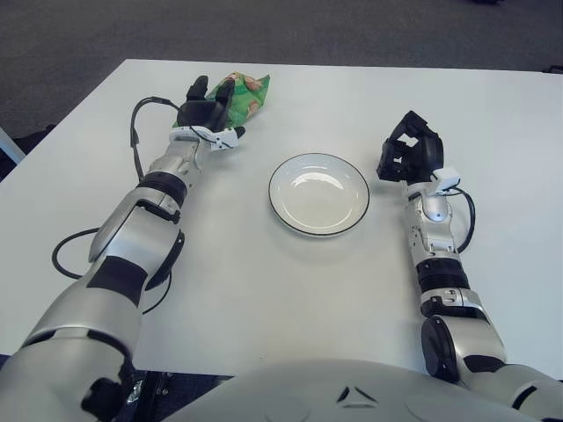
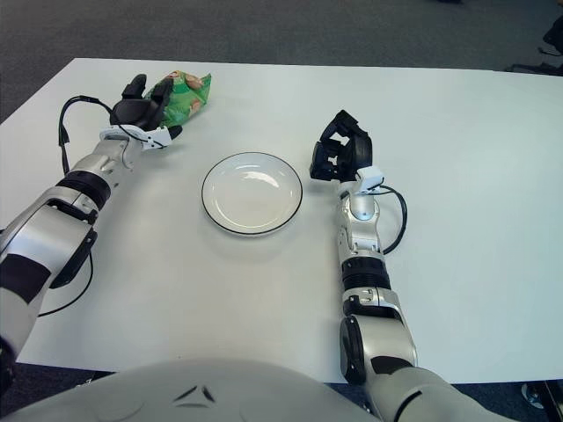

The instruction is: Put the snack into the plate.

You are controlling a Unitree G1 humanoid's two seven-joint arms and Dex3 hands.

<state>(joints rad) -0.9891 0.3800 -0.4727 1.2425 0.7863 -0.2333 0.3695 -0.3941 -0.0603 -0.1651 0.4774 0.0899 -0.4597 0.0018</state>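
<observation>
**Inspector A:** Snack [image 1: 244, 94]: green packet, lying on the white table [image 1: 290, 290] at the far left, well apart from the plate [image 1: 318, 193]. Its long axis runs diagonally, one end toward the table's far edge and to the right, the other toward the robot and to the left.

**Inspector B:** Contact status?

**Inspector A:** Left hand [image 1: 208, 112] sits at the packet's near-left end, dark fingers [image 2: 155, 104] extended over it. Whether they actually clamp the packet, I cannot tell; they look spread, not curled.

**Inspector B:** Any difference between the two eyes?

**Inspector A:** The right eye view shows more of the packet's printed face clear of the hand and a little more floor on the right. The left eye view shows more of the left arm and its cable.

**Inspector B:** Plate and the other hand?

**Inspector A:** Plate is white with a dark rim, at table centre. Right hand [image 1: 408, 157] shows just right of the plate, fingers curled, holding nothing
</observation>
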